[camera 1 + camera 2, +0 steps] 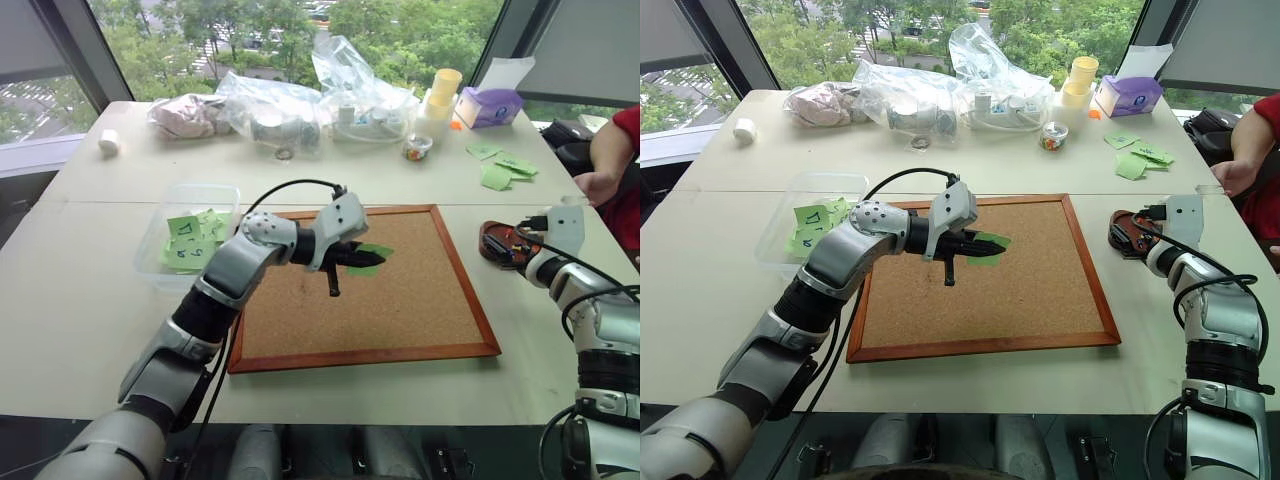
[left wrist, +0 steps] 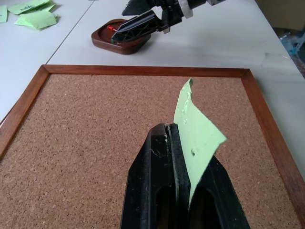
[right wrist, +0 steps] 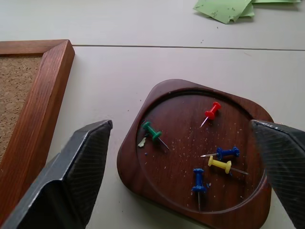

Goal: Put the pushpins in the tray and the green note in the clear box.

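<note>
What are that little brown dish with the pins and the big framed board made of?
The tray looks like dark reddish wood with a smooth, slightly glossy finish, though moulded plastic is possible; faint grain shows. The pushpins in it seem to have coloured plastic heads and thin metal points. The board is speckled, granular cork, matte, in a reddish varnished wooden frame.

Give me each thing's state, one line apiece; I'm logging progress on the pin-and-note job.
Left hand: shut on the green note.
Green note: pinched, lifted above the corkboard.
Right hand: open, over the tray.
Tray: holds five pushpins.
Pushpins: lying loose in the tray.
Clear box: open-topped, green notes inside.
Corkboard: flat on the table.
</note>
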